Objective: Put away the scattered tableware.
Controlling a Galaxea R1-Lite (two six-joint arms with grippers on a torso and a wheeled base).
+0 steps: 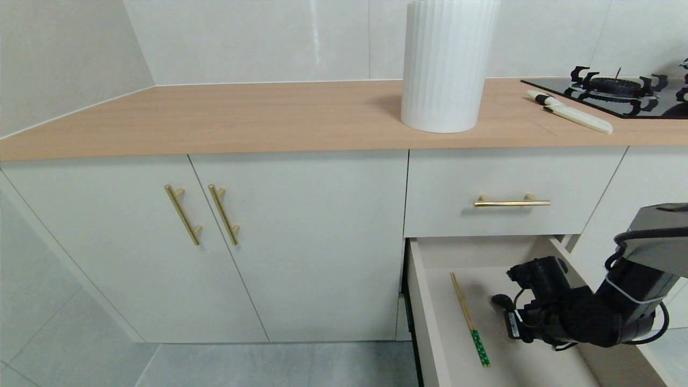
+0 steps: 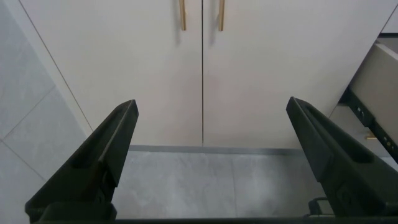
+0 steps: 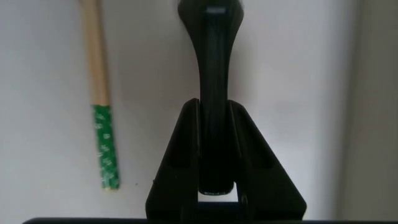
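Left claw (image 2: 208,162): released, jaws wide apart, facing the cabinet doors (image 2: 202,62).
Chopsticks (image 1: 469,325): lie on the floor of the open drawer (image 1: 424,312), lower right of the head frame. The long axis slants from upper left to lower right, green ends lowest.
Chopsticks' handling: probably light, stiff and apt to roll. A pinch at mid-length suits best.
Black utensil (image 1: 501,301): just right of the chopsticks and apart from them, rounded end toward the frame's left.
Utensil's handling: likely light, rigid, smooth and somewhat slippery. Its narrow handle is the hold.
Right claw (image 3: 214,124): clenched on that handle, over the drawer floor.
Knife (image 1: 570,112): upper right, on the counter (image 1: 242,115) beside the hob (image 1: 613,88), slanting down to the right. Best taken by its handle.
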